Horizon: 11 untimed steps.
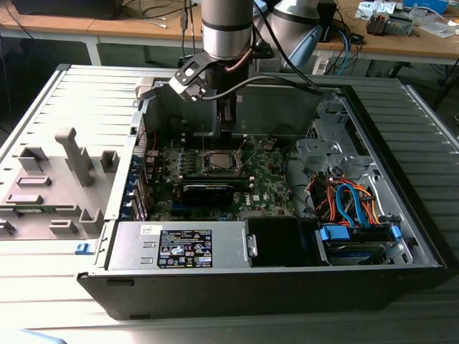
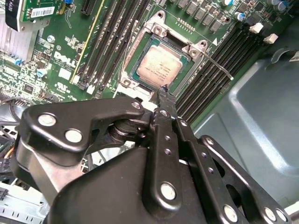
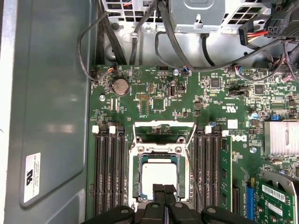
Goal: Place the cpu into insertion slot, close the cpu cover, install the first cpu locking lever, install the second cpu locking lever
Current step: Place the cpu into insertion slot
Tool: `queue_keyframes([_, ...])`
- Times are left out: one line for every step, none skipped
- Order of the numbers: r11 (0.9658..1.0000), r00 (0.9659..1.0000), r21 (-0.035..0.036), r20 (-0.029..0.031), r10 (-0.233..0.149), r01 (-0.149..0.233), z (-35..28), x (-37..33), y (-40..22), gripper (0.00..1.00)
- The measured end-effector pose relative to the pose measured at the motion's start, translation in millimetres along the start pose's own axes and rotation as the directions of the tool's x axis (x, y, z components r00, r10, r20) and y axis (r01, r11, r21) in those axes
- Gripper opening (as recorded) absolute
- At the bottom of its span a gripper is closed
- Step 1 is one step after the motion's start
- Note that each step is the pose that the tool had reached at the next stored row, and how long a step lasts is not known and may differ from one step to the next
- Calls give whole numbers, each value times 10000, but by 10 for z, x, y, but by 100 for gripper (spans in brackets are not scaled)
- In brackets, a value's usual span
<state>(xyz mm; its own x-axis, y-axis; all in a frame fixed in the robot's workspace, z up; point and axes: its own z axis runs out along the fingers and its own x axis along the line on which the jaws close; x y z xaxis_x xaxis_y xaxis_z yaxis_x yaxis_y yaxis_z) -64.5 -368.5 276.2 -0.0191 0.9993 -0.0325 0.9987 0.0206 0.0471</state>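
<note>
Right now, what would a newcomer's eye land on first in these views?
The silvery cpu sits in the insertion slot on the green motherboard, inside the open computer case. The black gripper, shut, hangs right at the slot's edge.

A grey slatted table [image 1: 43, 287] carries an open computer case [image 1: 287, 285], laid on its side in the exterior view. At nine o'clock from the case stand grey blocky fixtures [image 1: 68, 179]; a small blue piece [image 1: 82, 248] lies at their five o'clock
</note>
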Motion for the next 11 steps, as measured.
queue_keyframes([10000, 10000, 0, 0, 0, 0, -11, 0, 1, 11])
queue_keyframes([10000, 10000, 0, 0, 0, 0, -28, -1, 1, 11])
queue_keyframes([10000, 10000, 0, 0, 0, 0, -52, -2, 2, 11])
queue_keyframes([10000, 10000, 0, 0, -1, 1, -65, -2, 3, 11])
queue_keyframes([10000, 10000, 0, -1, 0, 0, -76, -3, 4, 11])
queue_keyframes([10000, 10000, 0, 0, -1, 1, -94, -3, 4, 11])
queue_keyframes([10000, 10000, 0, 0, -1, 1, -106, -4, 5, 11])
queue_keyframes([10000, 10000, 0, 0, 0, 0, -118, -4, 5, 11])
queue_keyframes([10000, 10000, 0, 0, 0, 0, -124, -4, 6, 11])
queue_keyframes([10000, 10000, 0, 0, 0, 0, -129, -4, 6, 11])
queue_keyframes([10000, 10000, -1, -2, -1, 1, -130, -4, 6, 11])
